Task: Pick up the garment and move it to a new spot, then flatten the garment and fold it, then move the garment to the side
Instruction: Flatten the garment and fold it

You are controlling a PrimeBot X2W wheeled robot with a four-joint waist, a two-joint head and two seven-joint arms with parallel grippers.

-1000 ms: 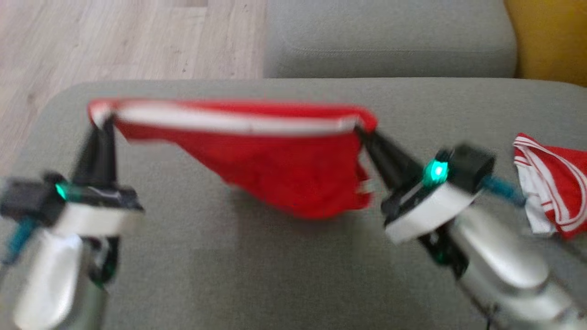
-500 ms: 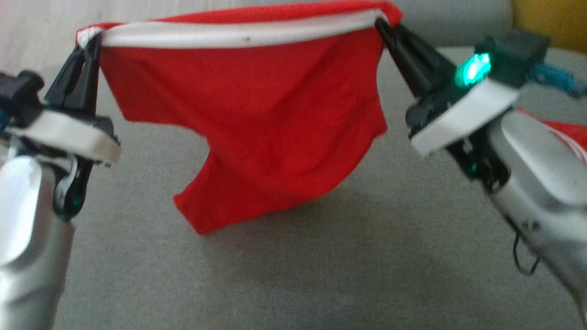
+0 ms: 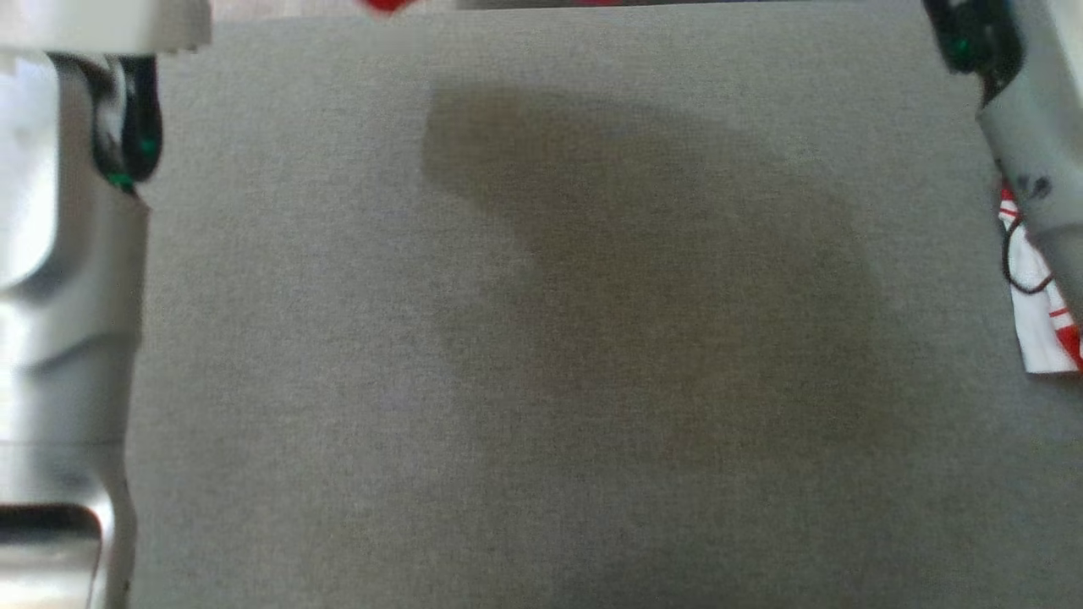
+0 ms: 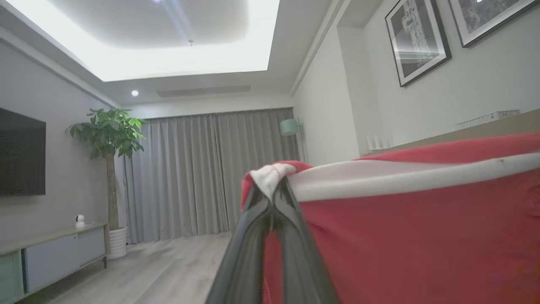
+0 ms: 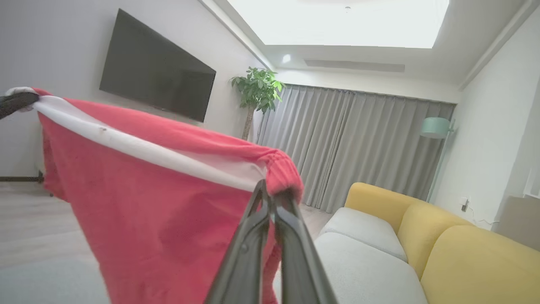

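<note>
grey cushion (image 3: 338,381) carries a broad shadow; left gripper (image 4: 272,197) and right gripper (image 5: 272,197) clamp the red garment (image 4: 422,240) aloft (curtains (image 5: 358,143) drawn)

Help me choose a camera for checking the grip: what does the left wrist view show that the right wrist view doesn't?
Left wrist view adds: a close look at the left claw shut on the red garment's white band, framed pictures, a low cabinet. Right wrist view adds: the right claw shut on the band's other end, a yellow sofa. Both: the garment held stretched in the air, a television, a plant, curtains.
</note>
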